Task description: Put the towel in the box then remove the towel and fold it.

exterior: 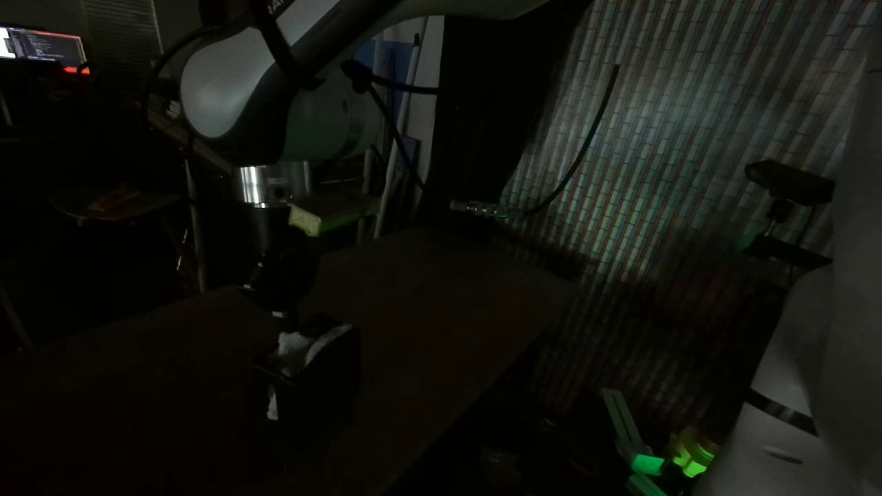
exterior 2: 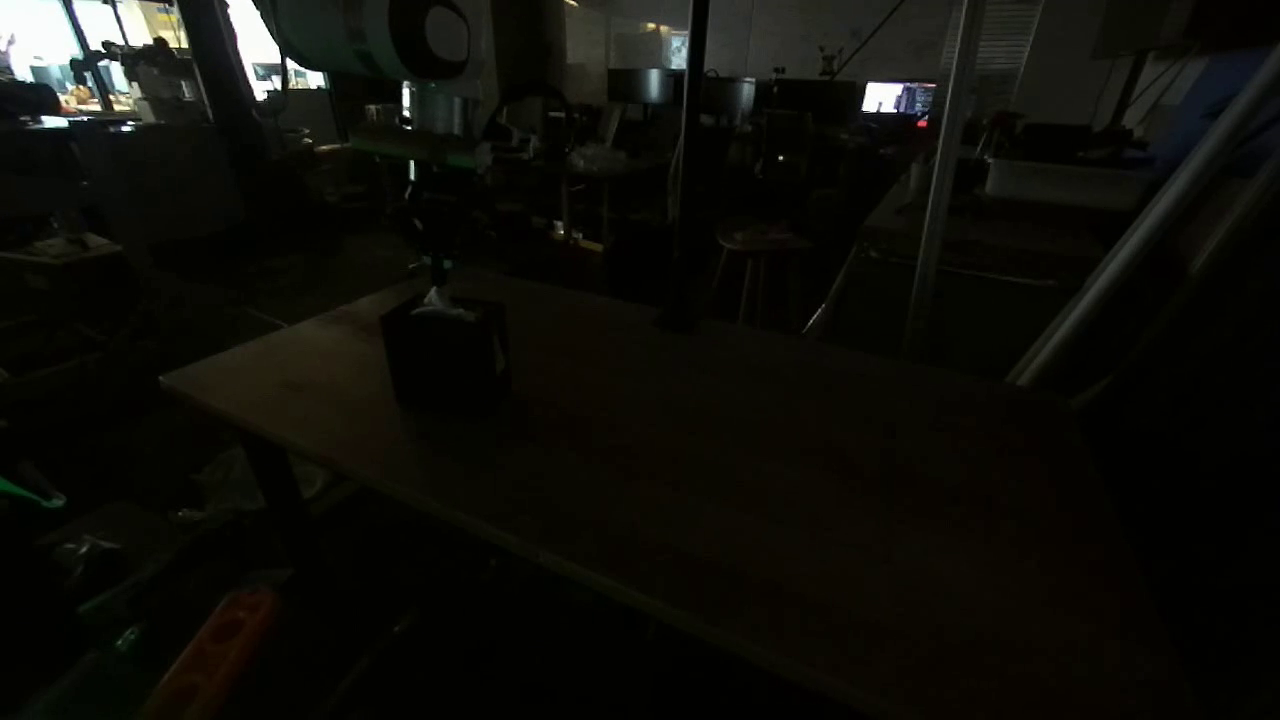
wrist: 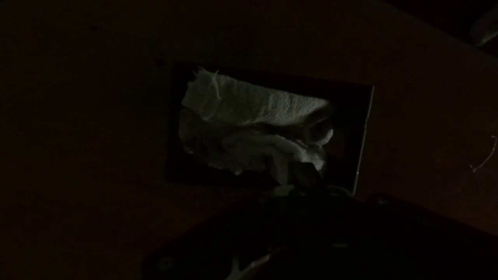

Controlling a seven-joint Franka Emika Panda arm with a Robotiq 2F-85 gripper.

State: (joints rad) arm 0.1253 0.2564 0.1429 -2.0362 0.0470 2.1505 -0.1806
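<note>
The wrinkly, whitish-grey cloth towel sits bunched up inside the small, dark, straight-sided box, which stands on the flat, dark brown table. The black robot gripper has its fingers squeezed together. In the wrist view they are at the box's five o'clock. In both exterior views the towel pokes up in a little peak right at the tips, so it looks pinched there.

Putting it in seems still under way, so pushing it deeper into the box probably comes next. The pinch looks small, so the towel could slip out and flop back down. If it is packed in tight, a pull up could lift or tip the box too. The towel's frayed corner at ten o'clock could snag on the box's edge. It is too dark to see how deep the grip goes.
</note>
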